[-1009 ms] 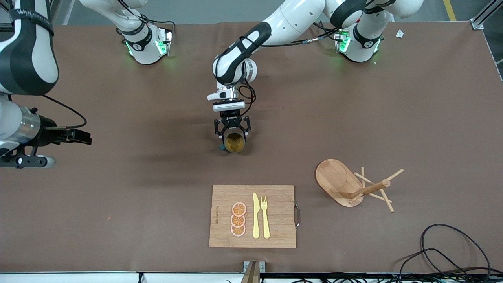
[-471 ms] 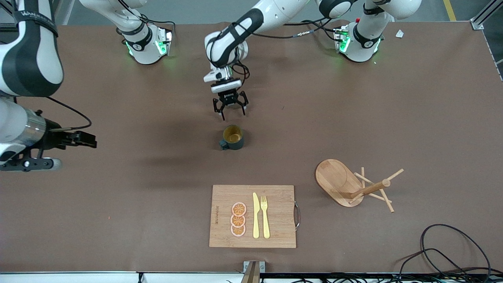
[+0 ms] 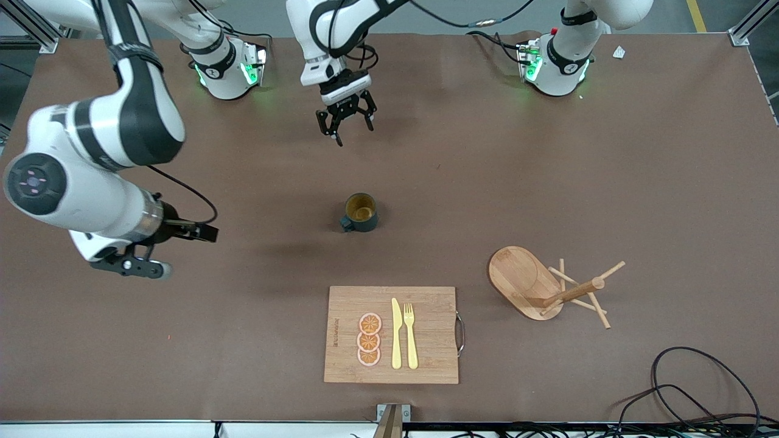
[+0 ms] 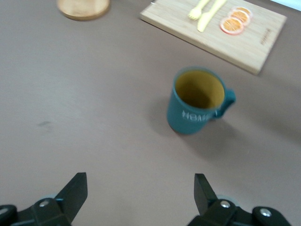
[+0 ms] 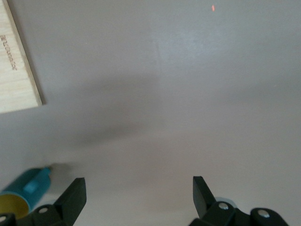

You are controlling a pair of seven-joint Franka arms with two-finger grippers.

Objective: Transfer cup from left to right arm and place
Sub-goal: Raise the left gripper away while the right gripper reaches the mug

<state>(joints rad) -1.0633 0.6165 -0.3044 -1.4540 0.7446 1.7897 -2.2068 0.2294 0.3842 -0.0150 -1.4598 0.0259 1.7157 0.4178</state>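
My left gripper (image 3: 344,126) is up in the air over bare table (image 3: 548,182) near the bases, jaws wide, holding nothing. In the left wrist view the fingertips (image 4: 75,190) are spread w/ the cup (image 4: 197,101) visible between and ahead of them, well apart from both.

Cup (image 3: 359,213) stands upright on the table, mid-table, nearer the front cam than the spot under my left gripper. Teal outside, tan inside, handle pointing toward the right arm's end. Nothing touching it.

My right gripper (image 3: 204,232) hangs over the table toward the right arm's end, pointing almost straight down, well apart from the cup. Jaws wide, empty. Right wrist view: fingertips (image 5: 75,193) apart, cup (image 5: 23,193) just in at the frame edge.

Cutting board (image 3: 426,304) lies nearer the front cam than the cup; orange slices (image 3: 369,339), knife (image 3: 396,333) & fork (image 3: 411,334) on it. Wooden peg rack (image 3: 551,289) lies tipped over beside the board, toward the left arm's end.
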